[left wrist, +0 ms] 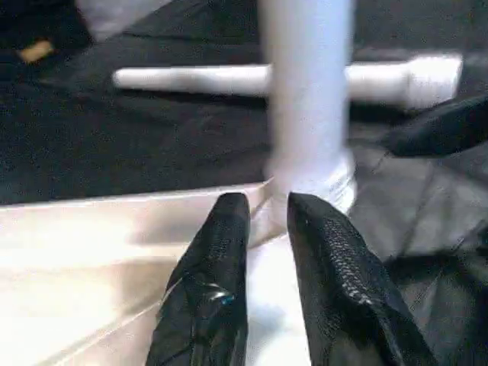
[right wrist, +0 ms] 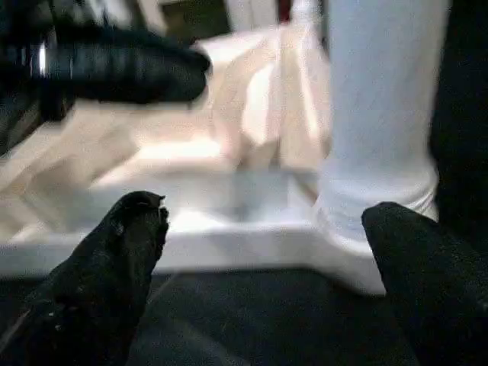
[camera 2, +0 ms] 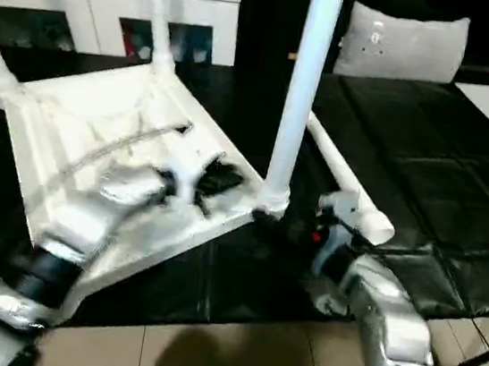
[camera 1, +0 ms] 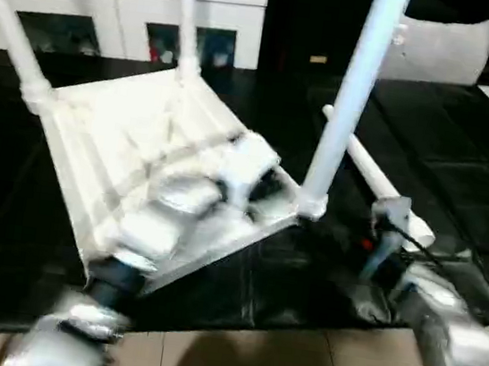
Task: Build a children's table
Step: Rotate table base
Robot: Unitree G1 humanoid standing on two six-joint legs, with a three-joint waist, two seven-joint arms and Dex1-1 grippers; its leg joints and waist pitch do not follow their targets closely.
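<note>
**Three legs up, one on the mat**

Tabletop (camera 1: pixel 139 160) sits upside down in the centre-left of the head view, tilted on the black mat (camera 1: pixel 461 184), with three legs standing in corner sockets: one at upper left (camera 1: pixel 11 35), one at the far corner (camera 1: pixel 185 17), and the near leg (camera 1: pixel 350 98) rising right of centre. The fourth leg (camera 1: pixel 376 178) lies loose on the mat just behind that near one.

Your left gripper (left wrist: pixel 267 221) is moving above the ribbed underside, fingers nearly closed with a thin gap, gripping nothing, tips just beside the near leg's base. Your right gripper (right wrist: pixel 263 229) is wide open and empty, low in front of the same corner.

You probably want the tabletop's two near corners next. Bring the left to the near-left corner, the right to the corner with the near standing leg, and leave the loose one on the mat.
</note>
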